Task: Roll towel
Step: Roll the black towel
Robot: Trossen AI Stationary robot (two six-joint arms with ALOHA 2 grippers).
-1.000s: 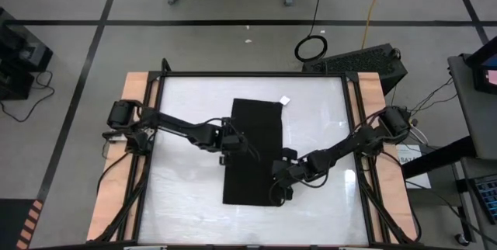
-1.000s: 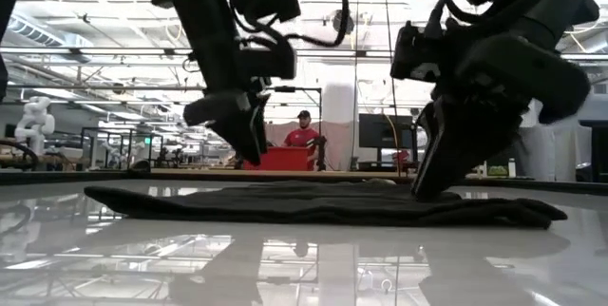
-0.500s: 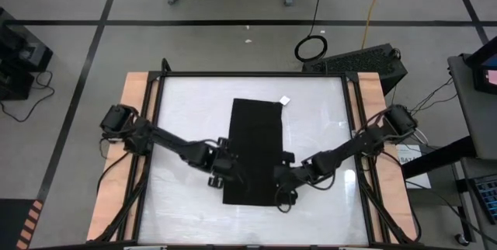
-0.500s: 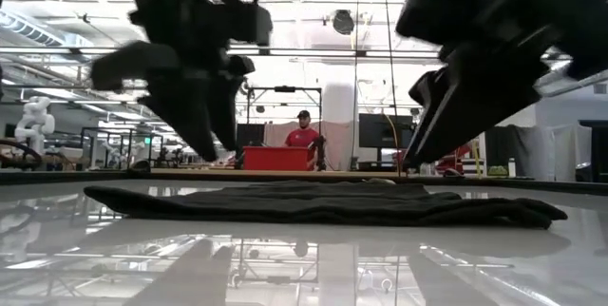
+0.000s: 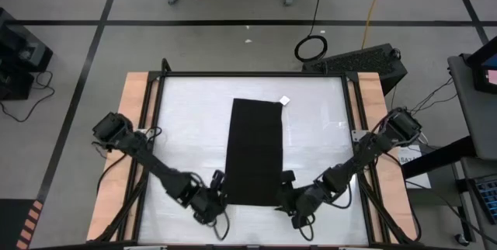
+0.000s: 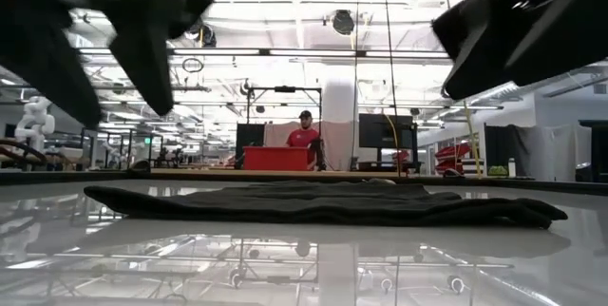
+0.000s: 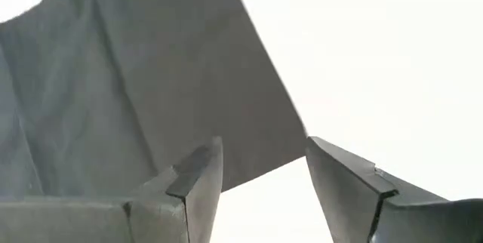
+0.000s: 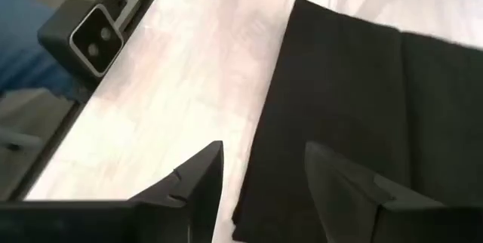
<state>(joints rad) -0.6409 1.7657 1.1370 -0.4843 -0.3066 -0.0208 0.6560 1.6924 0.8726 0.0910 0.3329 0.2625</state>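
On the glossy white tabletop (image 5: 311, 141) framed by pale wooden side rails, the thin black cloth towel (image 5: 254, 152) lies flat as a long folded rectangle near the middle, its length running from the far side toward the near edge, with a small white tag (image 5: 285, 100) at its far right corner. Seen level across the table, the towel (image 6: 323, 204) is a low dark strip of layered folds resting on the reflective surface. At the near left corner of the cloth sits the left gripper (image 5: 211, 198), its two dark fingers (image 7: 198, 175) spread apart with nothing between them; the left wrist view shows a corner of the towel (image 7: 136, 92) just ahead of the gap, clear of both fingers. At the near right corner sits the right gripper (image 5: 291, 197), likewise spread wide and empty, its fingers (image 8: 192, 179) straddling the towel's side edge (image 8: 355, 99) where it meets the bare table. Both arms reach in from the table's side rails, bent low toward the near edge. Beyond the table, a person in a red top (image 6: 303, 135) stands far off behind a red box (image 6: 275, 158).
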